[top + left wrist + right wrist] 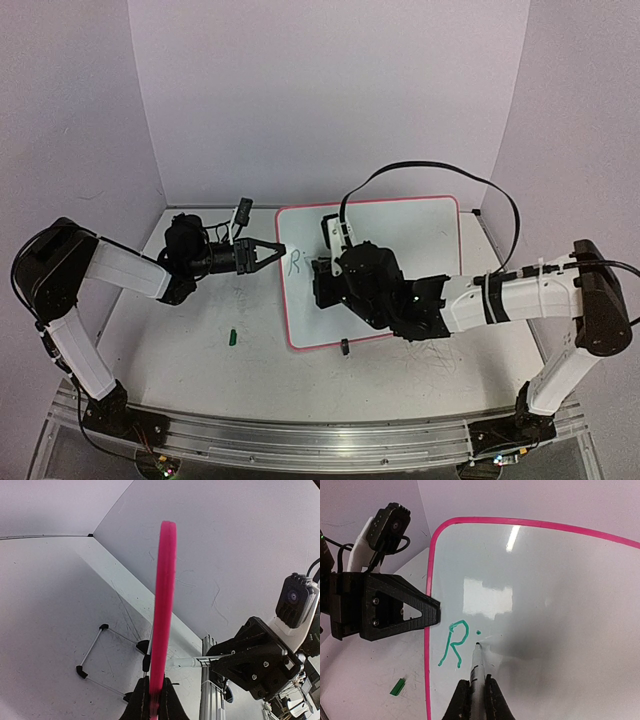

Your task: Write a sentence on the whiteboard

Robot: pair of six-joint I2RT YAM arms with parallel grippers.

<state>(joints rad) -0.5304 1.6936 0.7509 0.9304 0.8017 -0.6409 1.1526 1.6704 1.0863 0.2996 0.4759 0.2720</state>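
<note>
The whiteboard (410, 228), glossy white with a thin pink frame, lies across the middle of the table. My left gripper (275, 249) is shut on its left edge, and the left wrist view shows the pink rim (165, 605) pinched between the fingers (154, 700). My right gripper (475, 696) is shut on a marker (476, 667) over the board's left part (322, 275). The marker tip touches the whiteboard (560, 605) just right of a green "R" (454, 645) and below a small green dot (478, 631).
A green marker cap (231, 336) lies on the table left of the board, also in the right wrist view (397, 686). A black clip foot (344, 347) sits at the board's near edge. A wire stand (92, 650) shows behind the board. Walls enclose three sides.
</note>
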